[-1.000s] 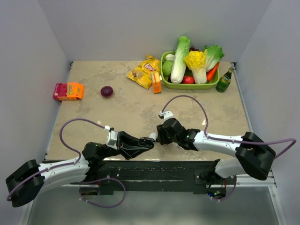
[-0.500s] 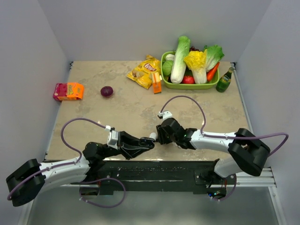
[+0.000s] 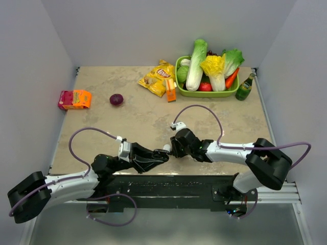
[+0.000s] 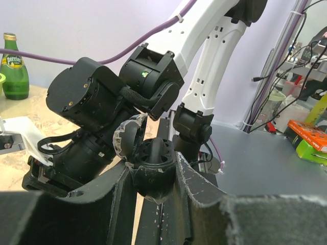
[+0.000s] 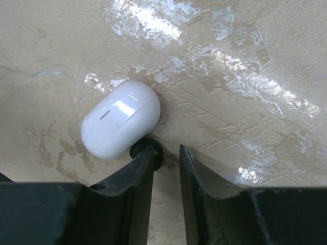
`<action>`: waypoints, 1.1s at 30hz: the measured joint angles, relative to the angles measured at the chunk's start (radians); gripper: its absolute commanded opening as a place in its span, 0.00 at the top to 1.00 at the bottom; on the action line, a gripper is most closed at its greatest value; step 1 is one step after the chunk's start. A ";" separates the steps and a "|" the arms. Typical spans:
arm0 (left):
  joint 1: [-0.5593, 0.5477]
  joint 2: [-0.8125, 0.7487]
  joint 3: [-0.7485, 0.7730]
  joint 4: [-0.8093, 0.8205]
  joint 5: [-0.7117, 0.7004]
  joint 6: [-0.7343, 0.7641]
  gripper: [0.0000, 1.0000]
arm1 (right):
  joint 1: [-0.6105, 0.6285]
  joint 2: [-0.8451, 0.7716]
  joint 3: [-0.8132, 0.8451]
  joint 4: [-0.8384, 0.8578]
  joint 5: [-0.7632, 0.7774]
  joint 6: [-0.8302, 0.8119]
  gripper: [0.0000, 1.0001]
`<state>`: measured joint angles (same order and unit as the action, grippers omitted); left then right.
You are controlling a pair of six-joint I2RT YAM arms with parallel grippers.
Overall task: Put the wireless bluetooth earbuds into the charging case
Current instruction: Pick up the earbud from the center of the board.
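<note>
Left hand (image 4: 153, 176) clamping open black case (image 4: 153, 155) | right hand (image 5: 167, 149) hovering narrow, grip unclear, at black bud (image 5: 144, 149) just beside white case (image 5: 120, 125) on near desk (image 5: 230, 61) | likely handling light, glossy, slippery; pinching across body

The room is brightly and evenly lit from overhead, shadows soft and faint. Beyond the white case (image 5: 120, 125) the glossy surface (image 5: 265, 168) throws back ragged white glare, and the case's own top carries a small highlight. In front of the case the fingers (image 5: 127, 204) sit dark and soft-edged, out of focus.
</note>
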<state>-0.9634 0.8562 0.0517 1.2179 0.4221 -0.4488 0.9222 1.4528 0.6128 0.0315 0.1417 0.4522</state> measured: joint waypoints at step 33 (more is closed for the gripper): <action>0.000 0.067 0.000 0.052 0.000 -0.002 1.00 | 0.005 0.024 -0.018 0.077 -0.090 0.011 0.97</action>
<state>-0.9634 0.9234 0.0517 1.2697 0.4225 -0.4511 0.9276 1.4769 0.5949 0.1081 0.0513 0.4637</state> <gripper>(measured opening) 0.346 0.127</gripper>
